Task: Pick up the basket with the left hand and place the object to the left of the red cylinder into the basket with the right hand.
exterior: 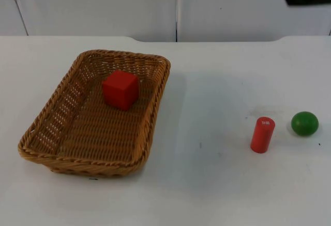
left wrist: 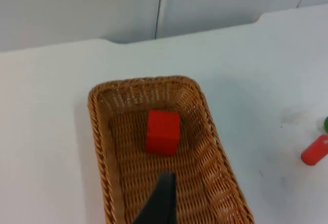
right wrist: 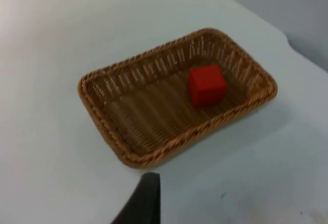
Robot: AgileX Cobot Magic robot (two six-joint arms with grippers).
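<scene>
Top view: red cube inside basket.

The basket is rough woven wicker; the red cube, red cylinder and green ball look smooth, matt.

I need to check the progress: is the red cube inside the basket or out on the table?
Inside. The red cube rests on the woven floor of the basket, near its far end, with the rim around it.

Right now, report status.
Left gripper high and short of wicker basket; right gripper off beside it. Red cube in basket. Red cylinder, green ball on table.
</scene>
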